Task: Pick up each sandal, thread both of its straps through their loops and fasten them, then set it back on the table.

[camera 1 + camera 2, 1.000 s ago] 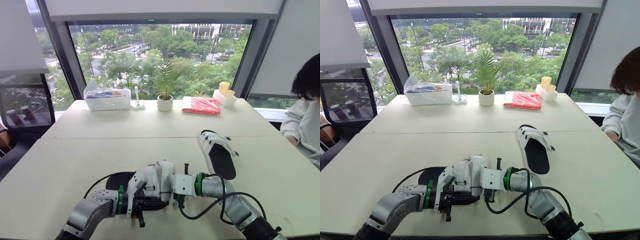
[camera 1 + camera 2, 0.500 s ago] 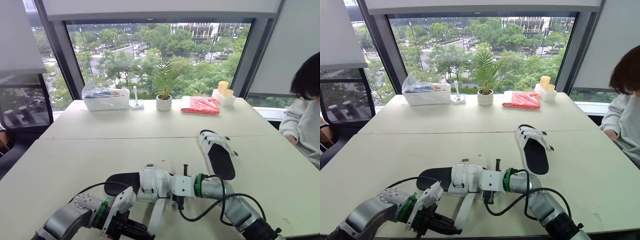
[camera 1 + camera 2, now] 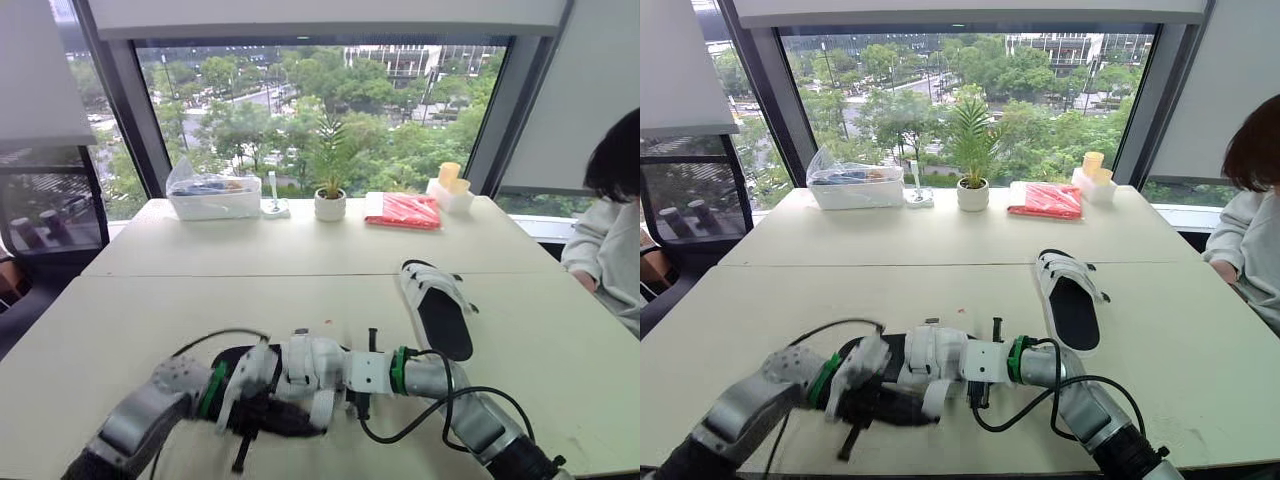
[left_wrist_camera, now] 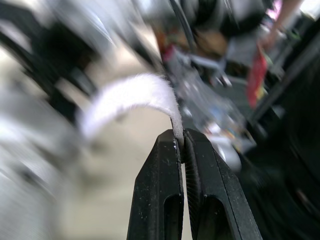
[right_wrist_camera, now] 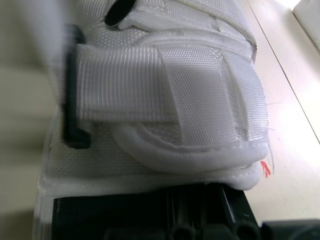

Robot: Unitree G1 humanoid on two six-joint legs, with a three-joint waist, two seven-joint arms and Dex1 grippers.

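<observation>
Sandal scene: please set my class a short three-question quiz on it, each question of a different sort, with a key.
1. True or false: the left pincer is shut on the white strap.
2. Which thing stands between the clear container and the red package by the window? A) potted plant B) mug C) stack of books
3. Fill the gap: the second sandal lies flat on the table, to the robot's ____ of the sandal being strapped.

Key: 1 true; 2 A; 3 right.
</observation>
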